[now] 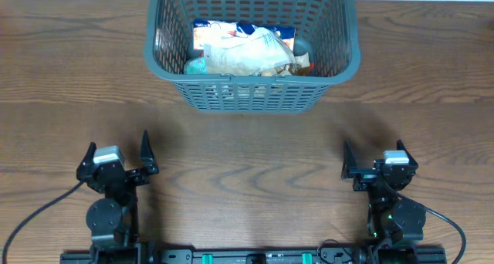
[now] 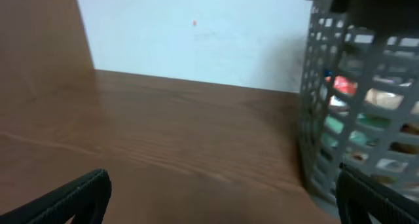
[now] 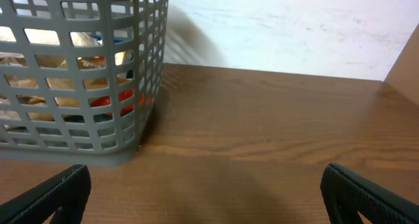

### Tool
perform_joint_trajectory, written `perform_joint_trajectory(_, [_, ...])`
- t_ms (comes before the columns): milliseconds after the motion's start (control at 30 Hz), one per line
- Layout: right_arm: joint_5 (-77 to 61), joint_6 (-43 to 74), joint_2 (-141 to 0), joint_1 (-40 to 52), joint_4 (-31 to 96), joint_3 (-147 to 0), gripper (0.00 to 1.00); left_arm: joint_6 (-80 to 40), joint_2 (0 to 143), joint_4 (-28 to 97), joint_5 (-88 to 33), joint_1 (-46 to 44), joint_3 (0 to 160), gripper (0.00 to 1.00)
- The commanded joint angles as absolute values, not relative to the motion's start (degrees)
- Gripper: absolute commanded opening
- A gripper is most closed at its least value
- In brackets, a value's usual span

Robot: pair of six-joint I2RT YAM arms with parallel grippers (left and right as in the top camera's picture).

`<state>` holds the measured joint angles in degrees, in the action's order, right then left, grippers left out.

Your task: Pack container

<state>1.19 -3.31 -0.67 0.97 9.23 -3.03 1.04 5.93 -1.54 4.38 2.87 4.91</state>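
**Looking across the table: fingers spread up close, filled basket at the far side**

Nearest us, the left gripper (image 1: pixel 118 142) and the right gripper (image 1: pixel 373 146) sit by the near edge of the table (image 1: pixel 247 171), well apart from each other. Each has its two fingers spread wide with nothing between them. Black cables (image 1: pixel 38 210) trail from the grippers.

The table is brown wood-grain, matte, with long streaks running left to right.

Toward the far edge, between the two arms, stands the grey basket (image 1: pixel 247 94), upright, its contents showing through the slotted walls. Inside lie snack packs (image 1: pixel 247 52), piled in crinkled wrappers of white, red, blue and teal. We can see printing on them, but it is too small and blurred for us to read any brand or word.

Beyond the table, the wrist views give us a plain white wall (image 2: pixel 196 47) with a small red dot (image 2: pixel 194 23) on it, and a brown panel (image 2: pixel 39 27) at its left end.
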Motion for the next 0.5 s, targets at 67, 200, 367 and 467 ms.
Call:
perform_joint_trajectory(67, [0.84,-3.9,-0.3,0.82,9.26,-2.57,0.99,0.1,1.58,-2.07,6.72,2.74,1.91,0.99])
perform_joint_trajectory(200, [0.84,-3.9,-0.27,0.82,9.26,-2.57,0.99,0.03,0.12,-2.02,6.72,1.87,0.23,0.99])
perform_joint_trajectory(367, [0.84,-3.9,-0.27,0.82,9.26,-2.57,0.99,0.1,0.12,1.08,7.05,-0.95,0.23,0.99])
perform_joint_trajectory(467, [0.84,-3.9,-0.27,0.82,9.26,-2.57,0.99,0.1,0.12,3.03,6.94,-2.11,0.23,0.99])
